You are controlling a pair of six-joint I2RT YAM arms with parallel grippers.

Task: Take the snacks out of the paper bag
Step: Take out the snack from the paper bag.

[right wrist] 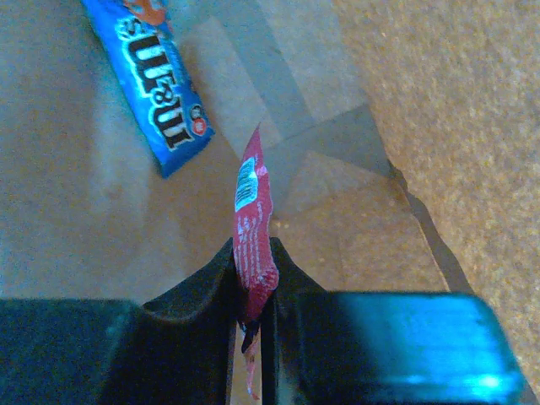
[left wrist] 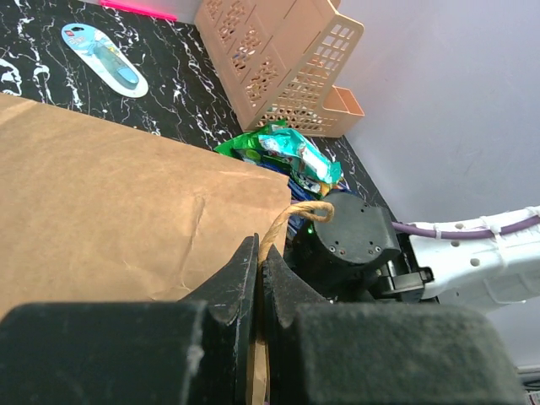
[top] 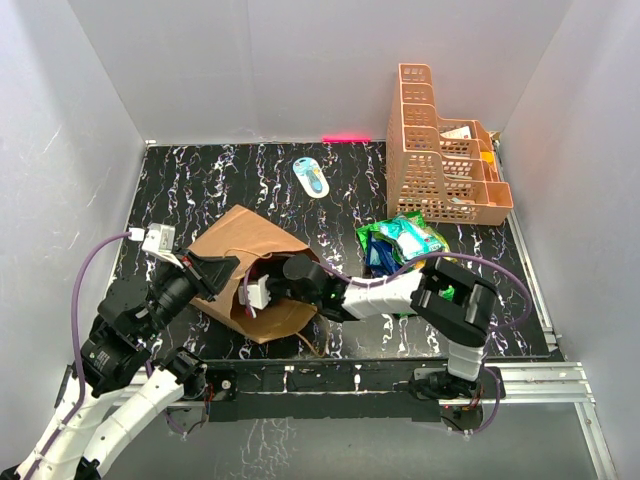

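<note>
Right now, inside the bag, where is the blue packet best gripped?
Its near short end, coming in through the mouth. The blue packet lies flat on the bag wall, long and narrow, that end nearest the right gripper, so the jaws could probably close across its width.

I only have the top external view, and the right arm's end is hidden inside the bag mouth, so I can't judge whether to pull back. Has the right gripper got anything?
Observer: Yes. The right wrist view shows the right gripper shut on a red packet, pinched by its lower edge.
Operator: Any other snack in there?
Observer: A blue packet lies flat on the inner wall of the paper bag, beyond the red one and apart from it.
Operator: What is the left arm gripping?
Observer: The left wrist view shows the left gripper shut on the bag's twisted handle.
</note>
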